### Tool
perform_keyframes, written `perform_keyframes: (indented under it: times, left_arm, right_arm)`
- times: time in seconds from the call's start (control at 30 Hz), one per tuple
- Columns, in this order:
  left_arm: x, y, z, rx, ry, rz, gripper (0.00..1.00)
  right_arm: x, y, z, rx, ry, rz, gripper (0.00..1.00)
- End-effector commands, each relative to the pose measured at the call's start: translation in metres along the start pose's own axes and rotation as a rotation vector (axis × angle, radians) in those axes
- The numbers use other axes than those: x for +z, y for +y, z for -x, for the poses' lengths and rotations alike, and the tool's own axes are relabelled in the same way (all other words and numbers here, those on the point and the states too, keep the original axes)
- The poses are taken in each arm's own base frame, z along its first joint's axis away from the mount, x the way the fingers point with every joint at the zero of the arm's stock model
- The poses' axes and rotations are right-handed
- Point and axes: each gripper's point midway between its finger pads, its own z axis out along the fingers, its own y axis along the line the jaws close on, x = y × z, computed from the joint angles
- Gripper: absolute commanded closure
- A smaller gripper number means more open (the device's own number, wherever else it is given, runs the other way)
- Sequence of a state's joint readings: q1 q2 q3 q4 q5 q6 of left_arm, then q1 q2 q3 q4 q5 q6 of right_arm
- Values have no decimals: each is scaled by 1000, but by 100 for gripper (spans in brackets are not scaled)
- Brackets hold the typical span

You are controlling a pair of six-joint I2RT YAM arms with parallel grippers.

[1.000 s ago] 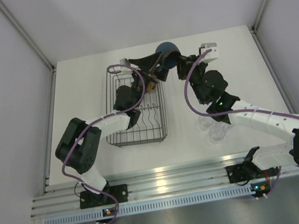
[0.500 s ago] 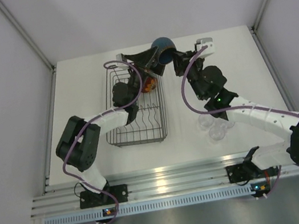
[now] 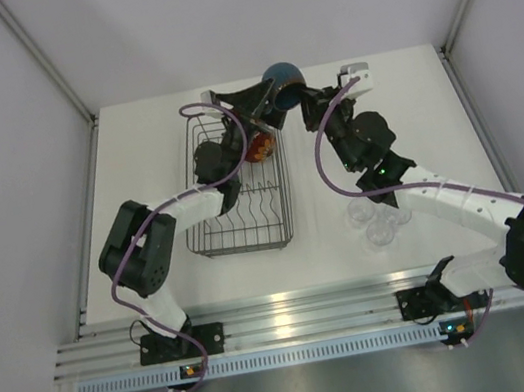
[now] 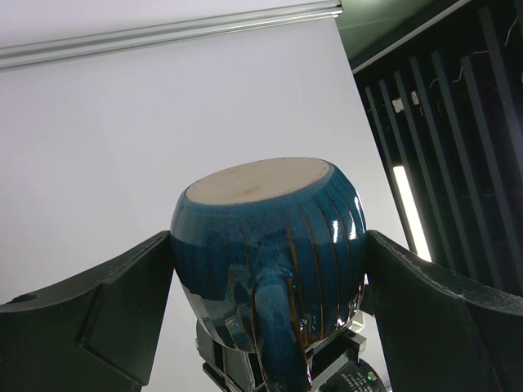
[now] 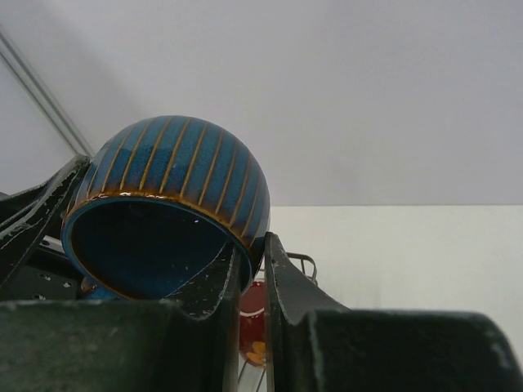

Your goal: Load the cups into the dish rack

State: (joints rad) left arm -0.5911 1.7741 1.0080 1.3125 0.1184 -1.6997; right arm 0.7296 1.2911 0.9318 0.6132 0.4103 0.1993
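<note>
My right end effector (image 5: 250, 260) is clamped on the rim of the dark-blue handled cup (image 4: 270, 220). One finger sits inside the mouth and the other outside against the ribbed wall. The cup is off the bench (image 3: 132, 148), held in the air near its far edge, just beyond the far right corner of the dish rack (image 3: 209, 228). It is tipped onto its side. The dark mouth faces my right wrist, while the bare tan base is turned up and partly toward my left wrist and the handle points back toward that wrist.

My left end effector (image 4: 268, 245) has its jaws spread wide, one on each side of the cup's round body. Its fingertips (image 4: 159, 257) sit right at the glazed sides. I cannot tell whether they press on the cup or only flank it.

The red patterned cup (image 3: 259, 148) sits inside the dish rack at its far right end, close under my left wrist. The row of upright prongs runs across the near half of the rack. A small cluster of clear glasses (image 3: 378, 232) stands on the bench to the right of the rack, partly hidden by my right arm.
</note>
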Motion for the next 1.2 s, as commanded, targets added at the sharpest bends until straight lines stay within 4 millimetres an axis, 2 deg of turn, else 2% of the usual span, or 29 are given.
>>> perform_keyframes:
  times: [0.0,0.07,0.13,0.2,0.27,0.3,0.43,0.53,0.63,0.73,0.8,0.83,0.9,0.97,1.0,1.03,1.1,1.17]
  left_arm:
    - [9,-39,-6,20,24,-141,67]
    - [7,-38,-6,21,29,-136,82]
    - [4,-35,-3,23,26,-125,85]
    - [3,-34,-3,26,35,-122,84]
    - [1,-33,-4,30,44,-115,72]
    - [1,-32,-4,34,52,-114,60]
    - [-5,-28,-5,46,69,-96,29]
    - [-12,-25,-4,54,72,-82,20]
    - [-17,-22,-4,66,85,-70,14]
    - [-19,-23,-6,73,107,-67,13]
    - [-22,-22,-6,81,109,-63,20]
    - [-23,-21,-5,86,105,-60,35]
    - [-26,-21,-4,98,104,-56,51]
    - [-27,-20,-2,108,105,-52,85]
    - [-30,-18,-2,115,107,-46,96]
    - [-31,-17,0,121,104,-43,100]
    - [-34,-16,1,145,103,-38,100]
    - [-40,-14,6,162,80,-26,100]
  right_arm:
    - [-23,79,-39,14,161,364,100]
    - [-23,79,-42,15,168,362,100]
    - [-22,78,-41,17,163,354,100]
    - [-21,74,-41,20,162,330,100]
    - [-19,70,-39,21,159,309,100]
    - [-18,66,-36,23,148,286,100]
    - [-17,57,-24,15,118,243,100]
    - [-16,53,-16,3,99,228,100]
    - [-14,49,-11,-1,91,216,100]
    - [-12,49,-11,-4,91,217,100]
    - [-11,49,-13,-3,99,221,100]
    - [-11,50,-13,-3,102,228,100]
    - [-10,50,-18,-2,114,232,100]
    - [-11,51,-20,4,119,237,100]
    - [-12,50,-23,2,125,239,100]
    - [-12,51,-25,1,129,241,100]
    - [-14,49,-29,1,138,239,99]
    - [-15,48,-30,3,137,236,94]
